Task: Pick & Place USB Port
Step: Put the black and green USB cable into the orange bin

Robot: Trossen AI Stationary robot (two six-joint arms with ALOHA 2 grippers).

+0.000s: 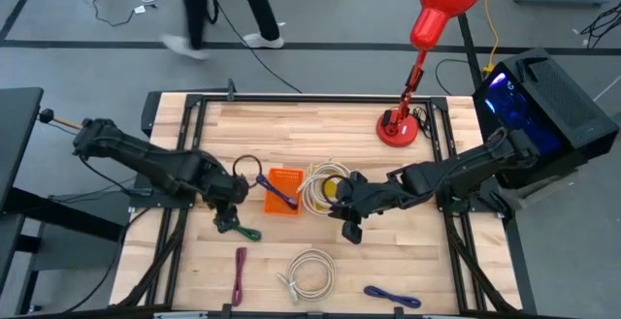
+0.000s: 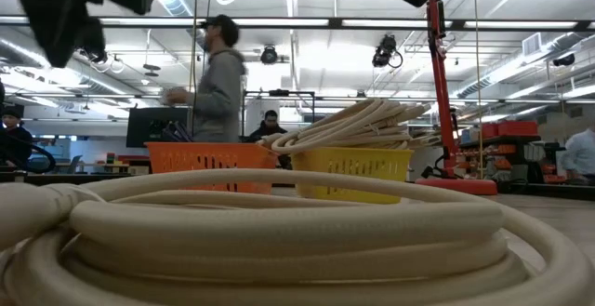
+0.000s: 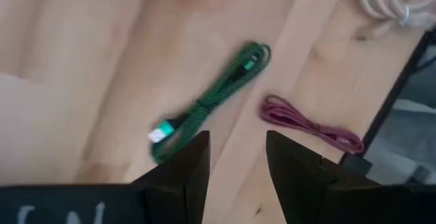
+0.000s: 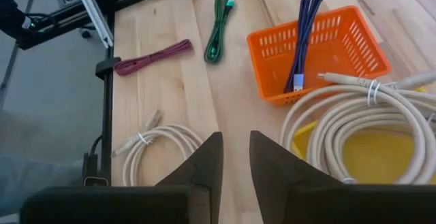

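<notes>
No readable text, label, brand, number or sign in any view except the hp logo on the black computer. Left wrist view: pale marks on dark gripper body at frame edge, too blurred and cut off to read. Low view: embossed pattern on yellow basket (image 2: pixel 352 163) front, not legible as letters. Room background: screens and shelves too small to read.

Green cable (image 3: pixel 216 91) folded flat on table (image 3: pixel 82 54).
</notes>
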